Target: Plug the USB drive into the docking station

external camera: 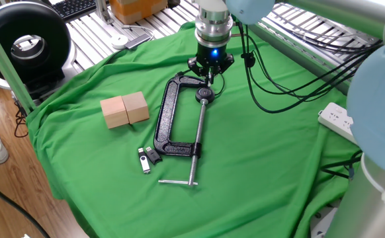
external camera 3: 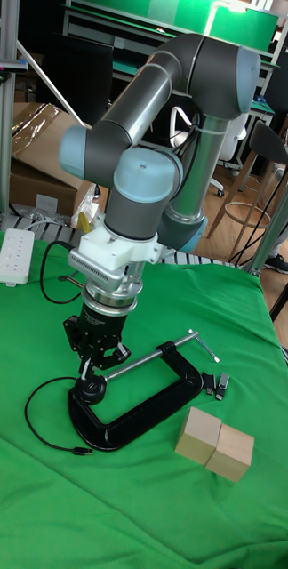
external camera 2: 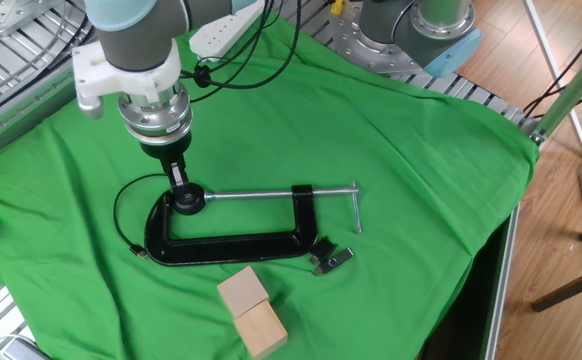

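Arm vertical, gripper [external camera: 209, 77] pointing down above C-clamp [external camera: 177, 125] pad

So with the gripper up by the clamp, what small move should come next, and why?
Probably lift clear and travel toward the USB drives. The gripper hangs over the pad end of the C-clamp, and whether its jaws hold anything cannot be told. The drives lie untouched on the green cloth at the clamp's far end, past the wooden blocks. A docking station is visible.
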{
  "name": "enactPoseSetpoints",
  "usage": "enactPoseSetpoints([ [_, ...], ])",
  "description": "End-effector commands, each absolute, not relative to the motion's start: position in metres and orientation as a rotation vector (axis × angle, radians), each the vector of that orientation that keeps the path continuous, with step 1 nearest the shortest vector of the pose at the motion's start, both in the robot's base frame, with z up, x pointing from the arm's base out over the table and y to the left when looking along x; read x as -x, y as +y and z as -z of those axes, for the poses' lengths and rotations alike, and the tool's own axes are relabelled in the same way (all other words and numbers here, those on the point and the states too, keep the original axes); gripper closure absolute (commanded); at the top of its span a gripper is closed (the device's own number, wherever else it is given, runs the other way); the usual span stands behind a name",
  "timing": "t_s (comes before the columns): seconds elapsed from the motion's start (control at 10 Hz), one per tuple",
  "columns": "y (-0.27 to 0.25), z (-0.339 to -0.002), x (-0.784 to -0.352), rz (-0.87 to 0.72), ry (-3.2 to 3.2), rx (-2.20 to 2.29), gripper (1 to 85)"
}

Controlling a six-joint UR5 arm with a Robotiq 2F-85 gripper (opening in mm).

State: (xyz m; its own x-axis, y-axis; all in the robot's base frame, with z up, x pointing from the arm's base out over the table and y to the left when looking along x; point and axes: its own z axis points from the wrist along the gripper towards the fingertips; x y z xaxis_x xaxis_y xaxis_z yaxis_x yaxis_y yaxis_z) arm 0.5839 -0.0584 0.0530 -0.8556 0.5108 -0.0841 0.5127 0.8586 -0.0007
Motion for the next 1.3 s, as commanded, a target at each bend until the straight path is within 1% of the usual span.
enactPoseSetpoints([
  [0.0,-0.054,-0.054,-0.591,0.001,2.915,-0.801,84.0],
  [0.4,-0.045,-0.053,-0.587,-0.008,2.907,-0.853,84.0],
  [0.8,-0.038,-0.049,-0.586,-0.06,2.91,-0.881,84.0],
  [1.0,-0.044,-0.044,-0.576,-0.059,2.928,-0.865,84.0],
  [1.2,-0.046,-0.045,-0.578,-0.055,2.926,-0.861,84.0],
])
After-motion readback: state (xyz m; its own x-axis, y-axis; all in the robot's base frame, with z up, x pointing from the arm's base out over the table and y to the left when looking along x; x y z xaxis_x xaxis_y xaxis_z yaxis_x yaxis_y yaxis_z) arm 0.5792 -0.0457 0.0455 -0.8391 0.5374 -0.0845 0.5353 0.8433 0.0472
